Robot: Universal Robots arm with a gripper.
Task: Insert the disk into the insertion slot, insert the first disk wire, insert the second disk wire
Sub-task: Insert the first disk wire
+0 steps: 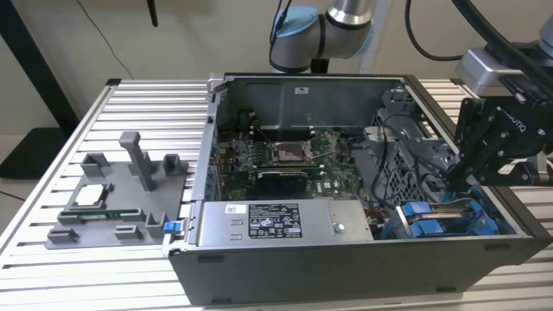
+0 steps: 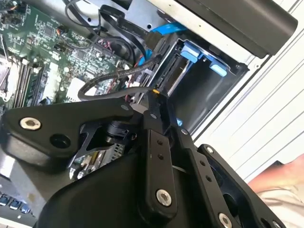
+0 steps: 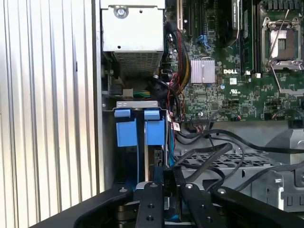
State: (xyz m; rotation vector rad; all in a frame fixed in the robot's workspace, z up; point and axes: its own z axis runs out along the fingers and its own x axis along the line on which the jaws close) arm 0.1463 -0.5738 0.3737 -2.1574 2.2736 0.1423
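1. The slatted metal counter is carrying the whole setup, and the open computer case is lying on it with its inside facing up.
2. A grey parts fixture is sitting on the counter, off to the exterior view's left of the case.
3. Inside, the green motherboard is lying along the case floor, and the grey power-supply box is sitting along the near wall.
4. Over on the exterior view's right, the black end effector is reaching down into the case, with its tips hanging just above the drive cage.
5. In the first wrist view, the insertion slot is showing as a grey metal bay holding two blue-fronted carriers side by side.
6. The disk is sitting inside that slot, directly in line with the end effector.
7. In the second wrist view, the end effector has its fingers drawn tight together, and they seem to be pinching the end of a black wire right beside the bay.
8. That black wire is looping back across the grey cage top.
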